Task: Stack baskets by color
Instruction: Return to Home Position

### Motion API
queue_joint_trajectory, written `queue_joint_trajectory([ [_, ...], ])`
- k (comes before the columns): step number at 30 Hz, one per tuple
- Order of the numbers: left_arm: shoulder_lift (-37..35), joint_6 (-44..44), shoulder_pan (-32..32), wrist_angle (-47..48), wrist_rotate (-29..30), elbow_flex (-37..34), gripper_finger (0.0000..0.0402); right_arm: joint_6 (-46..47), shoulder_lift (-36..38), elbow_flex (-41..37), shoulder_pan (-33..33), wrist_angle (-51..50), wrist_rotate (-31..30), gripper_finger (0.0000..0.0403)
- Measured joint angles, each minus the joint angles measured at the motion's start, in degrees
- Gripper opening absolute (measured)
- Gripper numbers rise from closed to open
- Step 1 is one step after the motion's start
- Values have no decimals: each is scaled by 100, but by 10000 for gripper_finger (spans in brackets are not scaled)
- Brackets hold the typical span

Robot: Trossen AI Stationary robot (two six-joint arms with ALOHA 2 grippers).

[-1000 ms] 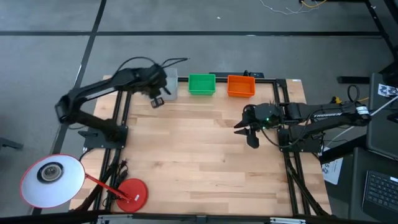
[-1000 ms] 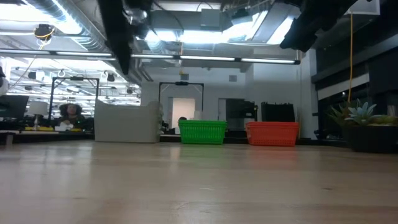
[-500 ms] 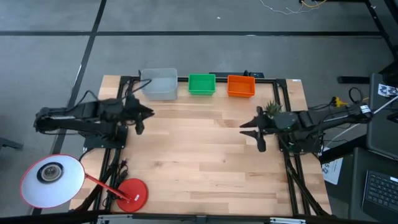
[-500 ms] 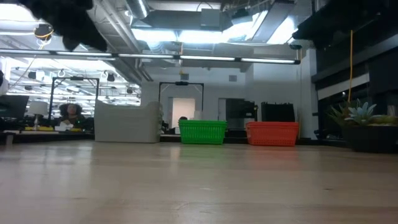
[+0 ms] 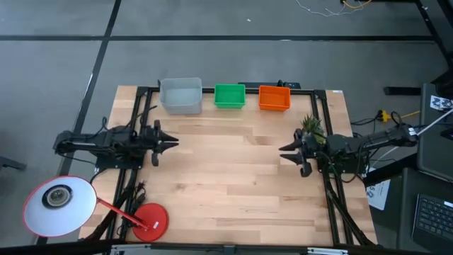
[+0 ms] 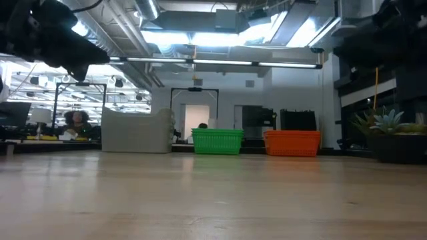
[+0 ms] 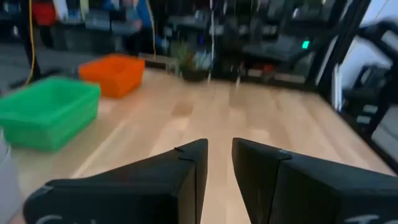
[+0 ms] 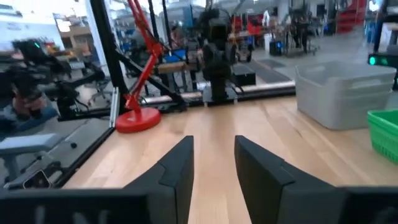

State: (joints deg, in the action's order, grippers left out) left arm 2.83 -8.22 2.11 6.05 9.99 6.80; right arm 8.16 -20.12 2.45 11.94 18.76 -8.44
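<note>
Tools first: our left tool (image 5: 164,142) hangs over the left side of the worktop (image 5: 233,184), its jaws a narrow slit apart with nothing between them. Our right tool (image 5: 294,150) faces it from the opposite side, likewise slightly parted and empty, with a small potted plant (image 5: 311,125) just beside it. Well apart from both tools, along the far edge, we see the grey baskets (image 5: 180,95) nearest the left tool, the orange baskets (image 5: 274,97) nearest the right tool, and the green baskets (image 5: 230,95) between them. Each colour shows as one pile, so we judge the stacking done, though we cannot count the layers. Only parking the arms seems left.
</note>
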Motion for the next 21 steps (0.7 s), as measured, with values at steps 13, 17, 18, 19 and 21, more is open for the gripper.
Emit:
queue_joint_trajectory([
  [13,-269,115,-7,-735,190,-580,67,-404,865,-196,-49,-562,48,115],
  [17,-268,169,-7,-736,143,-581,67,-301,1126,-193,-79,-1377,-343,115],
  [18,-268,150,-7,-732,122,-581,67,-238,1186,-193,-79,-1550,-397,115],
  [19,-268,95,-7,-732,118,-581,67,-243,1216,-196,-81,-1573,-384,115],
  [21,-268,33,-7,-728,118,-581,67,-360,1249,-193,-79,-1565,-287,115],
])
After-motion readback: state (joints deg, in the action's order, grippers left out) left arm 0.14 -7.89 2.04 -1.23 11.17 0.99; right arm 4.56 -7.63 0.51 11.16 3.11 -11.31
